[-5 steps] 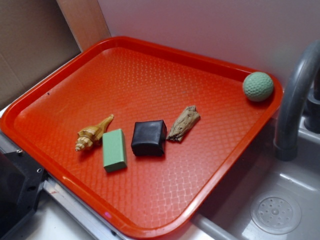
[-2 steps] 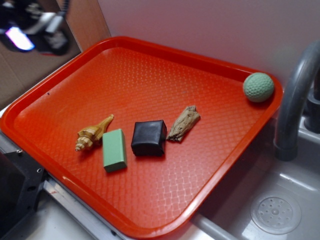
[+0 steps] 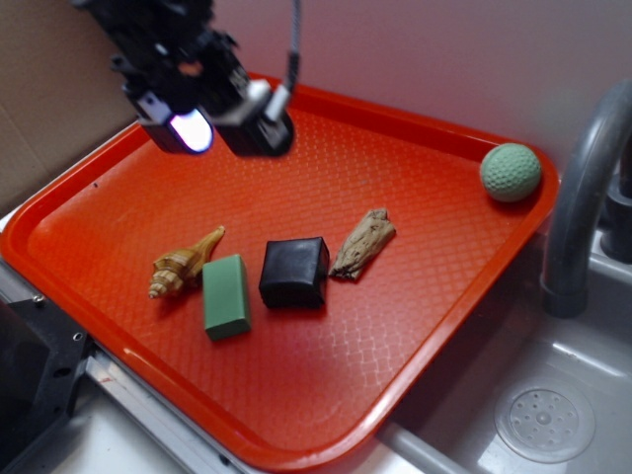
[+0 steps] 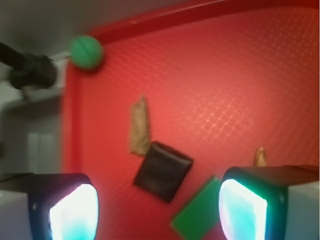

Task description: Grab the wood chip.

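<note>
Orange tray [image 3: 434, 296], grey sink [image 3: 553, 395], white wall [image 3: 425, 49]

Gripper [image 3: 215, 128] hovering high at the upper left in the exterior view, tilted downward, jaws spread wide apart, glowing pads [image 4: 75, 212] empty, cable trailing upward

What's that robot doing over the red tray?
The robot's gripper hangs open above the back of the red tray, holding nothing. It is meant to grab the wood chip, which lies untouched next to the black block. A green block and a seashell lie further along the same row, and a green ball sits in the tray's far corner near the faucet.
</note>
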Tool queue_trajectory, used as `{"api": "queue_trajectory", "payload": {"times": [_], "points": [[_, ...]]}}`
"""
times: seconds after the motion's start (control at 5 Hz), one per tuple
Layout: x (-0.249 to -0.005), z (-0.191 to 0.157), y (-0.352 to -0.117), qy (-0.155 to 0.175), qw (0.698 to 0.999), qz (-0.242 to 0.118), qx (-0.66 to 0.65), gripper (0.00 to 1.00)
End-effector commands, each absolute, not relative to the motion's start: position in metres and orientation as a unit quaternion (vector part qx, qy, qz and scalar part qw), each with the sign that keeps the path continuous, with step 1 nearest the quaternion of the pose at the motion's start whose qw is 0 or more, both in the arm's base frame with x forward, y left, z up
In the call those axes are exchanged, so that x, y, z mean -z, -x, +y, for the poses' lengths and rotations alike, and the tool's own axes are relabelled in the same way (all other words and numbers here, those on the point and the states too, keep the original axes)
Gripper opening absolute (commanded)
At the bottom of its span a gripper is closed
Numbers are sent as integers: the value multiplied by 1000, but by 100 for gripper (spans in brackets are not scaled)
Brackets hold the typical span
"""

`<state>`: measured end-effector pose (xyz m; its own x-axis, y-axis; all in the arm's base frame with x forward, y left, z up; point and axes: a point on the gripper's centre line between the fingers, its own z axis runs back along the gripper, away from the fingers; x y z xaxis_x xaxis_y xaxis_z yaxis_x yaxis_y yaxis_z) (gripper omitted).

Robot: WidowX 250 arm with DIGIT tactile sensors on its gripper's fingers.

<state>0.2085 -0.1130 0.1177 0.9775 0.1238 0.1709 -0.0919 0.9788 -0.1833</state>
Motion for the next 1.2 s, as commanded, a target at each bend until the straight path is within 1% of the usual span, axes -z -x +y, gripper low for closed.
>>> {"api": "queue_trajectory", "payload": {"times": [0.0, 0.2, 1.0], "points": [[-66, -125, -245, 68, 995, -70, -35, 100], [-88, -120, -245, 113, 988, -91, -51, 100], [-88, -120, -245, 113, 988, -91, -51, 100]]}}
